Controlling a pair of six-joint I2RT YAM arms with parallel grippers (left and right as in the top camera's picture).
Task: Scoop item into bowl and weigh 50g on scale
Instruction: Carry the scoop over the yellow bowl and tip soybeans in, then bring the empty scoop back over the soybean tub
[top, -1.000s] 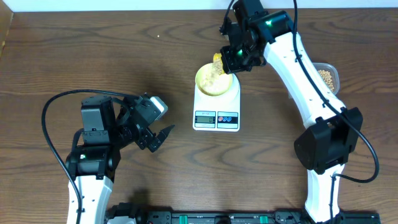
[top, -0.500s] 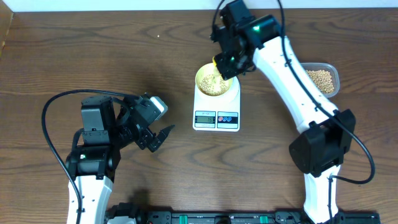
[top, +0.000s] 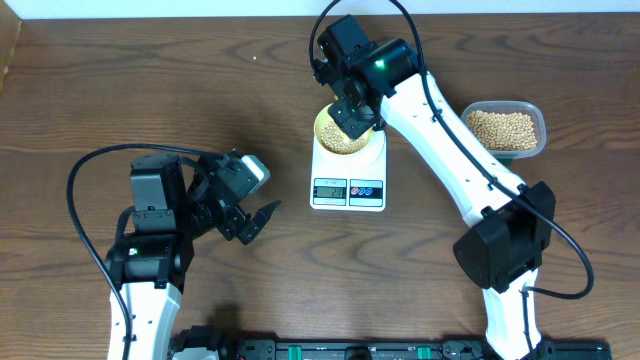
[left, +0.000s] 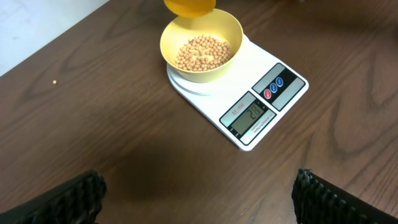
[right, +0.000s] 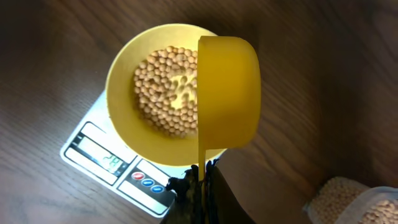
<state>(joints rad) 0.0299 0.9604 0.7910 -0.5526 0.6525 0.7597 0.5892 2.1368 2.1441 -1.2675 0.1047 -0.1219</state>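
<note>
This is looking like a robotics lab bench — a left arm (top: 150, 260) and a right arm (top: 450, 160) are rising from a black rail (top: 330, 350) at the edge of a wood-grain table (top: 100, 80), cables (top: 70, 200) looping off them. A kitchen scale (top: 348, 170) is sitting on it, a white wall (top: 180, 8) running behind.

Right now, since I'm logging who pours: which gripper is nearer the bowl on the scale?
Right. The right gripper holds the yellow scoop just over the bowl; the left gripper hangs open above the table, well off to the bowl's left.
</note>
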